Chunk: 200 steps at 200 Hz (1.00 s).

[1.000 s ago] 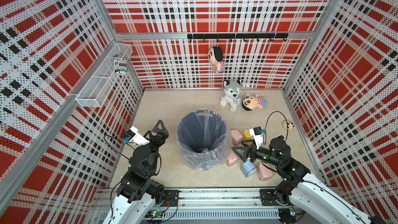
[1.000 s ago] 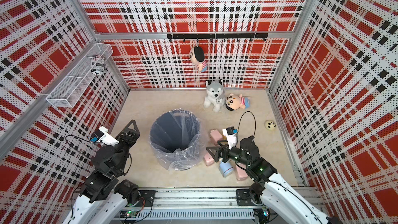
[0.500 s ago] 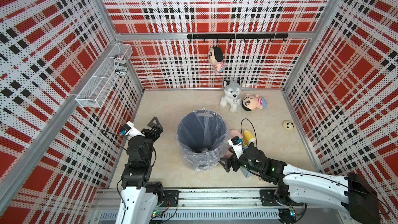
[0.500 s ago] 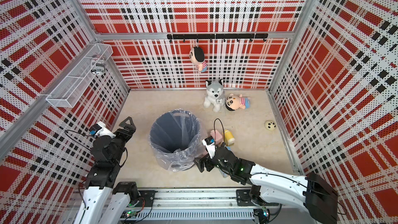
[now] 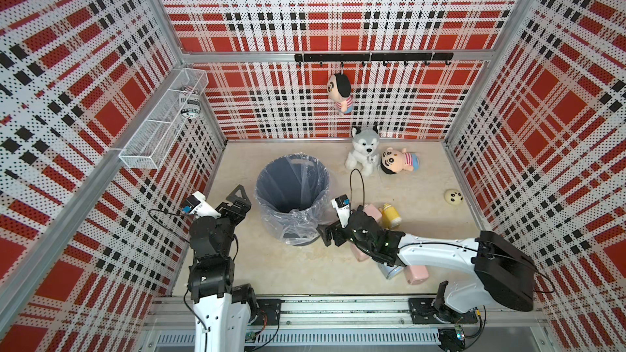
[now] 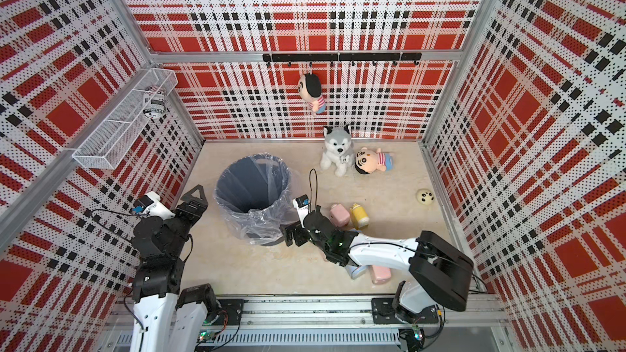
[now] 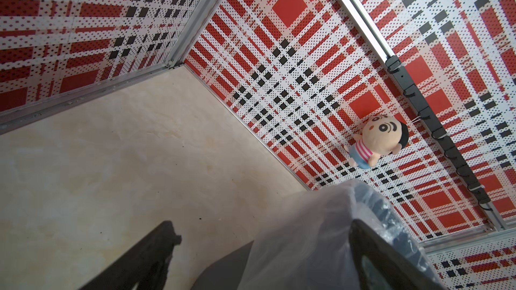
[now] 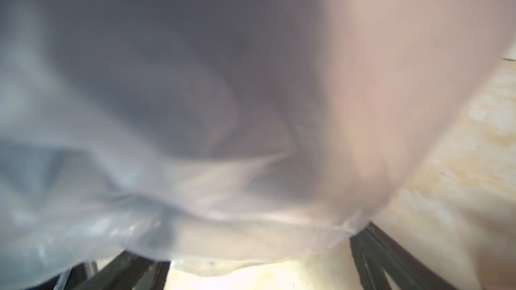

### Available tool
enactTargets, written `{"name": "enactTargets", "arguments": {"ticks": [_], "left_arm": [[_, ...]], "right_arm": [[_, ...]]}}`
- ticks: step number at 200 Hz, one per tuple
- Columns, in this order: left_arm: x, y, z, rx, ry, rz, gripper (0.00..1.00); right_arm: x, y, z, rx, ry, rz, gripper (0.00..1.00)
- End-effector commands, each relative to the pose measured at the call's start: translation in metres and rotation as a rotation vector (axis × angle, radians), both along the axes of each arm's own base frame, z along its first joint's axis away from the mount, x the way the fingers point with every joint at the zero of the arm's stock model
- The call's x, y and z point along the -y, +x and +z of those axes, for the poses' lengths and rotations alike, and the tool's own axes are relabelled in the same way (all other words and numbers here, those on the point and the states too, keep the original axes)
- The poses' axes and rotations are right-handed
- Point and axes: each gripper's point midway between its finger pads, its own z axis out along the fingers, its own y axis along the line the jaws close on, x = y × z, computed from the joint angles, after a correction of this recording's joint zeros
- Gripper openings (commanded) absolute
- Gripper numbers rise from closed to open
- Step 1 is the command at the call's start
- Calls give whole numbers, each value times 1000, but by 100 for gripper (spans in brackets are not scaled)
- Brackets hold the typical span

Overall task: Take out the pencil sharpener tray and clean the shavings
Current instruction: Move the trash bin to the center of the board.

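Sharpener [image 6: 339,215], pink, sits by yellow bottle [image 6: 359,215]; R arm [image 6: 382,248] covers more pink bits [image 6: 381,274]. We see R gripper [image 6: 292,234], fingers spread, close up at bin bag [image 6: 257,221]; L gripper [image 5: 238,198] spread too.

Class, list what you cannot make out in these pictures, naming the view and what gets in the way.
1. Right wrist view: the bin liner, close to the lens, blurs nearly everything; the right tool is cut by the edge.
2. Top views: the right arm covers part of the pale blue thing; no tray can be told.
3. Shavings in the bin: too small in any view.
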Motion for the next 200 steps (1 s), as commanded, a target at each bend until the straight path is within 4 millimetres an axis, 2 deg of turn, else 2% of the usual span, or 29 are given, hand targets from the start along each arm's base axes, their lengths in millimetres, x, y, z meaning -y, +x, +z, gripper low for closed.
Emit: {"name": "enactTargets", "arguments": {"ticks": [1,27,44,80,97,117,154,158,175,176,178,200], "left_arm": [[0,-7,22,39,41,-1,98],[1,-8,23,28,48,-6,98],[2,-10,24,26,51,-12,98],[6,-13,23,17,61,-33,98],[9,-13,23,14,66,-49,98],[15,-14,28,23,75,-81,98],[30,-17,42,38,96,-155,98],[33,-17,43,40,95,-168,98],[46,-17,44,33,96,-212,98],[46,-17,43,32,96,-215,98],[48,-17,44,32,96,-218,98],[67,-15,38,11,89,-264,98]], "right_arm": [[-11,25,2,19,4,-55,100],[-24,48,-7,8,-8,-75,100],[-25,67,-14,-1,-20,-104,100],[-40,87,-23,-10,-41,-77,100],[-43,89,-27,-8,-67,-68,100],[-38,82,-24,-11,-58,-52,100],[-16,52,-14,-27,-53,-22,100],[-13,48,-7,-20,-42,-19,100],[0,38,6,-7,-23,-19,100],[5,33,-3,-35,-53,-19,100],[8,31,-4,-42,-60,-19,100],[30,21,1,-48,-81,-45,100]]}}
